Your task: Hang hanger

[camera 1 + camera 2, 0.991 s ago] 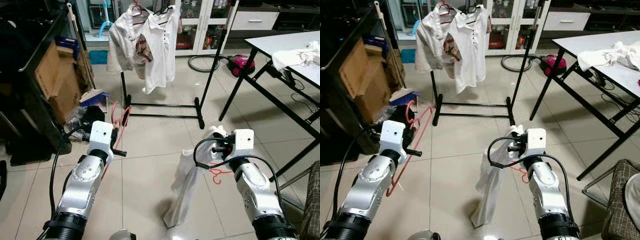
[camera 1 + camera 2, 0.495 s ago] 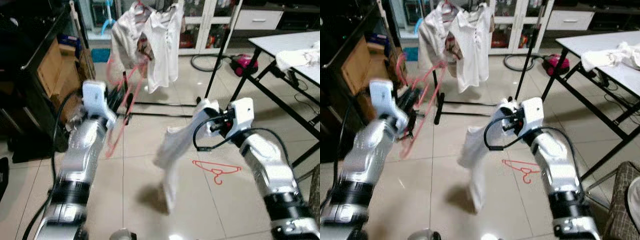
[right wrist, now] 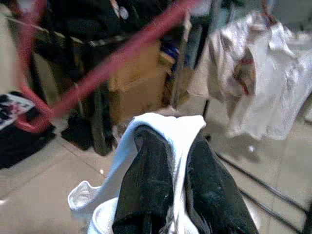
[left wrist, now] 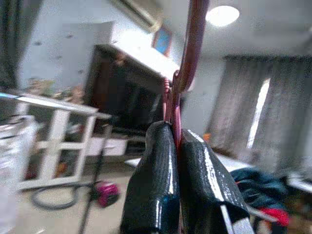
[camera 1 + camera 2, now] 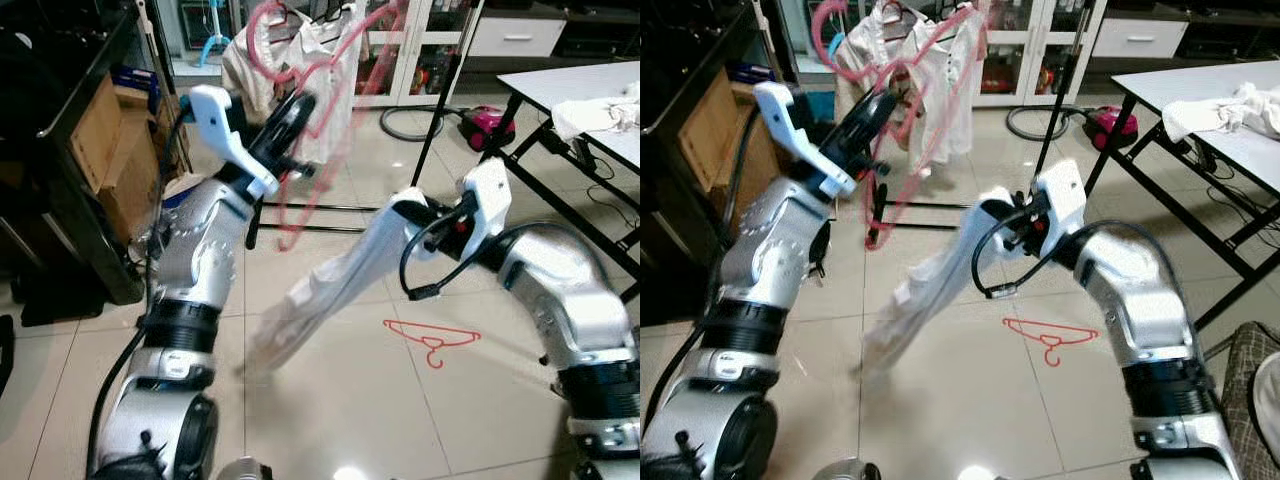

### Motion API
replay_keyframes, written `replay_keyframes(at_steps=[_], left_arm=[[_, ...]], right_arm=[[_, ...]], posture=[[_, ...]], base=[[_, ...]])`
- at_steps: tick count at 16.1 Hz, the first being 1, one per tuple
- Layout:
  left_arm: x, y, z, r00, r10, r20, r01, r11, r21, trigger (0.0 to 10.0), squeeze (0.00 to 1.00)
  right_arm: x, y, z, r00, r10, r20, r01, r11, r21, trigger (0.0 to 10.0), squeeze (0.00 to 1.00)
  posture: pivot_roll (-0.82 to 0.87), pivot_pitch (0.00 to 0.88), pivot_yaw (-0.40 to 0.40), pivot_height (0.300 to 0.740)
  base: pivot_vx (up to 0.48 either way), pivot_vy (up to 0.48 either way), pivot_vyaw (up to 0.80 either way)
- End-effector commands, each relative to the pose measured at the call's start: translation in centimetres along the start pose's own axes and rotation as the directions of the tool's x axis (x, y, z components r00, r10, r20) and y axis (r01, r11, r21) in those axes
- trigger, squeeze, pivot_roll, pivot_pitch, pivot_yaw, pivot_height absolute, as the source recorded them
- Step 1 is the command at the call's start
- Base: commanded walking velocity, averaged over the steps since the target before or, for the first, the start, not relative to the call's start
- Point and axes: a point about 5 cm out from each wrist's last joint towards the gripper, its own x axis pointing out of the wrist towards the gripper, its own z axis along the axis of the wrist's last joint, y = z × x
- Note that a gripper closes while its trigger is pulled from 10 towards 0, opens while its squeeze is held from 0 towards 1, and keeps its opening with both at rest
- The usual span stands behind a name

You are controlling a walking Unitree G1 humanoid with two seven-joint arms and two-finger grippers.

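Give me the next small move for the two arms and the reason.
Probably bring the right tool and its white garment up toward the red hanger, so a hanger end can enter the cloth. The left tool is shut on the raised hanger; the garment still trails low toward the floor, apart from it.

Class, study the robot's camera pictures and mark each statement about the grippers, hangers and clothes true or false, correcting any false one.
1. The left gripper holds a red hanger. True.
2. The right gripper holds nothing. False: its jaws are shut on a white garment.
3. Another red hanger on the floor lies near the right arm. True.
4. The clothes rack stands bare. False: white shirts hang on it.
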Motion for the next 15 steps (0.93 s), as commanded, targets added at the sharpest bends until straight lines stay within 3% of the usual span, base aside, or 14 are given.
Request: replay_keyframes(at_steps=[1,5,9,12,15], left_arm=[[0.7,-0.2,0.3,0.997,-0.062,0.043,0.066,0.992,-0.105,10.0,0.0],[1.8,-1.4,1.0,0.987,-0.116,0.114,0.133,0.979,-0.152,10.0,0.0],[2.5,-2.3,1.0,0.975,-0.155,0.16,0.182,0.969,-0.17,10.0,0.0],[3.0,-3.0,2.9,0.953,-0.194,0.232,0.238,0.954,-0.182,10.0,0.0],[2.7,-2.8,2.8,0.954,-0.2,0.222,0.239,0.957,-0.165,10.0,0.0]], right_arm=[[-0.2,0.0,3.4,0.996,0.049,0.072,-0.047,0.999,-0.02,10.0,0.0],[-0.3,-0.3,5.2,0.994,0.048,0.1,-0.047,0.999,-0.012,10.0,0.0],[-0.9,0.5,7.1,0.99,0.094,0.105,-0.095,0.995,0.006,10.0,0.0],[-1.3,0.2,6.1,0.995,0.087,0.046,-0.086,0.996,-0.005,10.0,0.0],[-1.6,0.8,6.4,0.992,0.114,0.045,-0.115,0.993,0.004,10.0,0.0]], posture=[[-0.08,0.029,-0.024,0.74],[-0.09,0.04,-0.038,0.74],[-0.11,0.056,-0.061,0.74],[-0.11,0.063,-0.065,0.74],[-0.12,0.069,-0.06,0.74]], base=[[0.0,0.0,0.0],[0.0,0.0,0.0],[0.0,0.0,0.0],[0.0,0.0,0.0],[0.0,0.0,0.0]])
